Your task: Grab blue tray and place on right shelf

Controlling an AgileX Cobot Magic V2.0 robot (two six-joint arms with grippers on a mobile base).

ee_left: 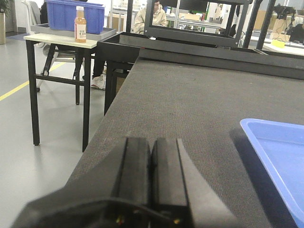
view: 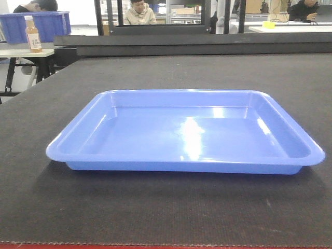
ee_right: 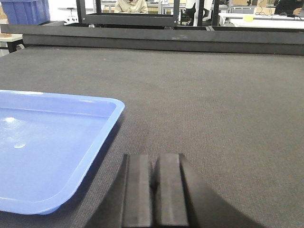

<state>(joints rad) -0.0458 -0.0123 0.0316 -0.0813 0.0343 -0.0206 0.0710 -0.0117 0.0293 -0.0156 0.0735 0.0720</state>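
Note:
The blue tray (view: 187, 132) lies flat and empty on the dark mat, in the middle of the front view. Neither gripper shows in that view. In the left wrist view my left gripper (ee_left: 151, 140) is shut with nothing in it, low over the mat, and the blue tray's left rim (ee_left: 275, 152) lies to its right, apart from it. In the right wrist view my right gripper (ee_right: 155, 156) is shut and empty, with the blue tray's right rim (ee_right: 57, 142) to its left, not touching. The right shelf is out of view.
The dark mat table (view: 171, 72) ends in a raised black ledge (view: 207, 44) at the back. A side table on the left carries an orange bottle, and a deep dark-blue bin (ee_left: 76, 14) stands behind that table. People sit behind a black frame (view: 155, 18).

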